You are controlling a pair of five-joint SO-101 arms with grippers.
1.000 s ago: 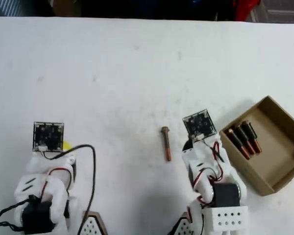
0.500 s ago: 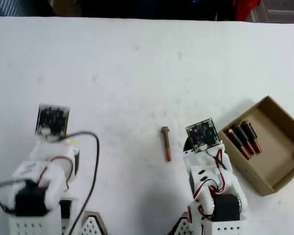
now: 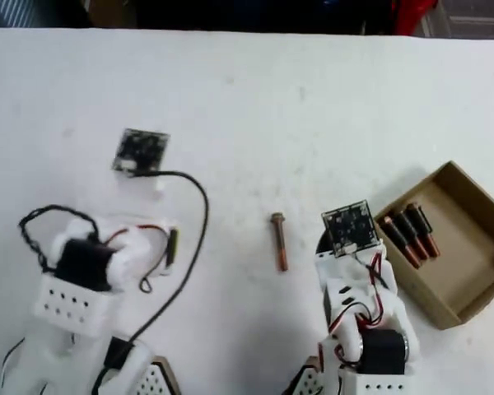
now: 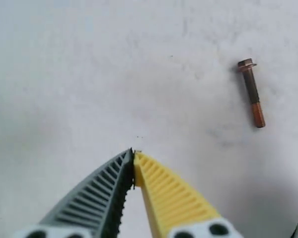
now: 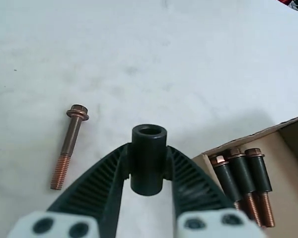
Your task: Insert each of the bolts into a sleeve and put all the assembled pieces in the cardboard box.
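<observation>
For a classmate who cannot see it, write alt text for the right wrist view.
The right gripper holds a black sleeve over a white table. A loose bolt lies nearby; three assembled pieces lie in the cardboard box.

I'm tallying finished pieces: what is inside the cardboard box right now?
Three bolts in black sleeves lie side by side at one end of the cardboard box. Beside them its plain floor shows; the floor under them is covered.
</observation>
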